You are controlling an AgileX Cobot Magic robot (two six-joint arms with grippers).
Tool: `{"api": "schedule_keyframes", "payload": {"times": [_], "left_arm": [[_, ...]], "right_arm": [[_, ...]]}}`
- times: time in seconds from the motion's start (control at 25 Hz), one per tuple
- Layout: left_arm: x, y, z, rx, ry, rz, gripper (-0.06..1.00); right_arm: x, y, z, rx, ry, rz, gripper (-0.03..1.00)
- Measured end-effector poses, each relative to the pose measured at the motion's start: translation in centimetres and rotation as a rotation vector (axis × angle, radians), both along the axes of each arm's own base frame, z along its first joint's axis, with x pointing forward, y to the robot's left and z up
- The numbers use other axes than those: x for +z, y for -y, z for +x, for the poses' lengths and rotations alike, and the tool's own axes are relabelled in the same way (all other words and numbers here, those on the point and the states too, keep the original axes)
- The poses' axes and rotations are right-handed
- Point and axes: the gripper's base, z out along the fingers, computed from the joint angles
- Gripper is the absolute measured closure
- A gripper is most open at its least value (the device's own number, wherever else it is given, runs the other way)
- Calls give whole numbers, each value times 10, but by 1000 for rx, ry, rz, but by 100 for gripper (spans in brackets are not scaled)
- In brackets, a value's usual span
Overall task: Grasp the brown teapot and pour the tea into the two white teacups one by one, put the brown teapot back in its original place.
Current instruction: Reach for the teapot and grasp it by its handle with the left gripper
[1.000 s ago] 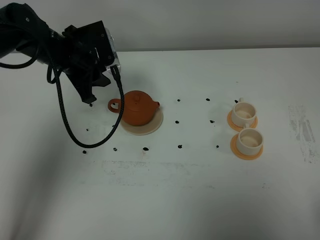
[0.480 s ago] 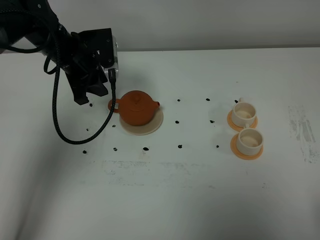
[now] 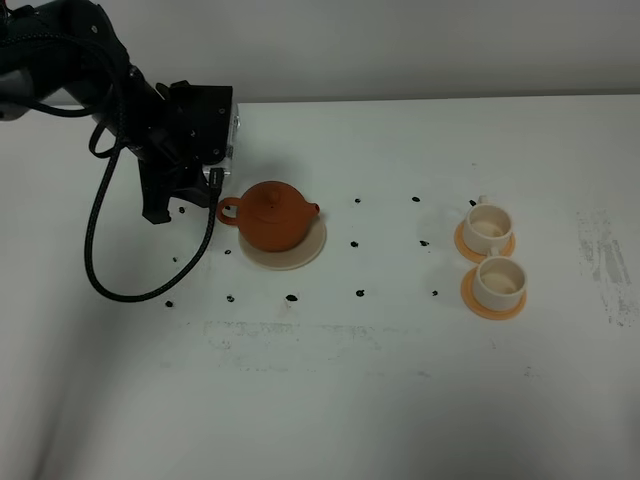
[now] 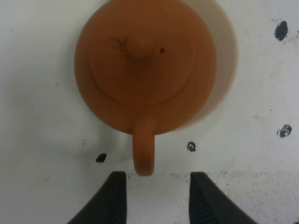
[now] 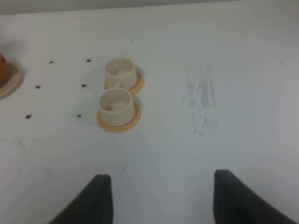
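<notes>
From the high view, the left tool (image 3: 180, 200) hangs just beside the loop handle (image 3: 230, 211) of the brown teapot (image 3: 278, 215), which sits on its cream saucer (image 3: 312, 252). The two white teacups (image 3: 488, 225) stand well apart to the right on orange coasters (image 3: 472, 300), with bare tabletop (image 3: 400, 380) between for carrying. In the left wrist view that tool's jaws stand apart and empty, the handle just ahead and nearer one finger. Closing from here could turn the pot or drag it off the saucer, and a shallow pinch may let it swing and spill. In the right wrist view the right tool (image 5: 162, 178) is spread wide, holding nothing, well clear of the cups.
</notes>
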Motion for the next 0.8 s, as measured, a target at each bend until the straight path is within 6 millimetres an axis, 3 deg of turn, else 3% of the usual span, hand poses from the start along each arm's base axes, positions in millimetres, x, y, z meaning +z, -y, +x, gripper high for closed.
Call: {"api": "schedule_keyframes", "payload": {"times": [0.8], "left_arm": [[-11, 15, 1, 5, 24, 58, 64]], "right_arm": [[0, 0, 0, 0, 0, 0, 50]]}}
